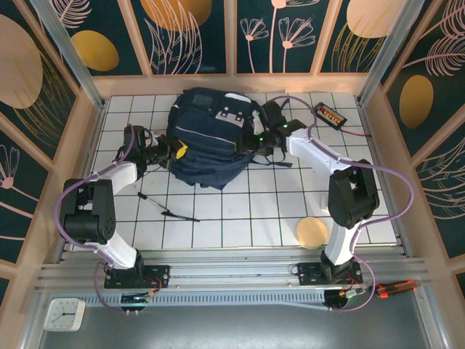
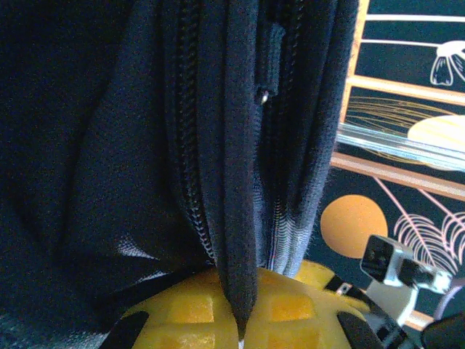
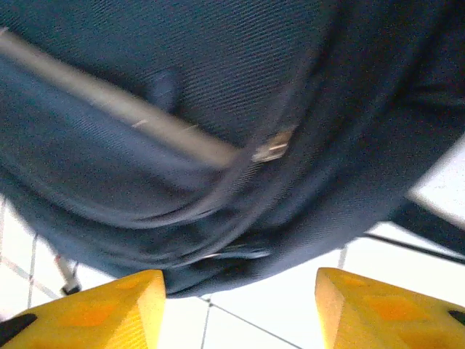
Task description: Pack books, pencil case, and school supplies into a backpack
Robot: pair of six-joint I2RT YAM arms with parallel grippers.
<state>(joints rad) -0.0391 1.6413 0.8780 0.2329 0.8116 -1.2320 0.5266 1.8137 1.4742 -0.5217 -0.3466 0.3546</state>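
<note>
Even overhead light leaves the white surface (image 1: 276,211) bright, shadows soft. The right wrist view is blurred; backpack (image 2: 87,145) fabric reads dim close up.

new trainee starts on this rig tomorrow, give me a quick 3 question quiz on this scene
1. True or false: the left hand is shut on a fold of the backpack.
2. Which thing lies on the table between the backpack and the arm bases?
A. a black pen
B. a pair of scissors
C. a mug
3. Fill in the missing word: the right hand, beside the backpack, has its jaws ____.

Key: 1 true; 2 A; 3 open.
</note>
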